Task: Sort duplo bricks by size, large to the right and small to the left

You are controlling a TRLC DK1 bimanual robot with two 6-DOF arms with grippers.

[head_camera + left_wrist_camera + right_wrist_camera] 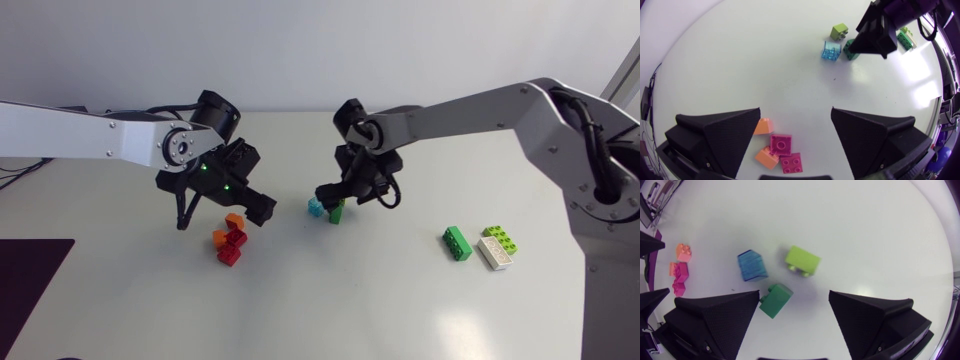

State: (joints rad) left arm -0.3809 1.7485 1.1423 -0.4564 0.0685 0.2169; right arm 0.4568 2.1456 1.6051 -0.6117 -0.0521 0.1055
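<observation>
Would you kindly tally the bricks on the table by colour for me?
Orange bricks: 2
Red bricks: 2
Blue brick: 1
Dark green bricks: 2
Lime green bricks: 2
White brick: 1
Total: 10
</observation>
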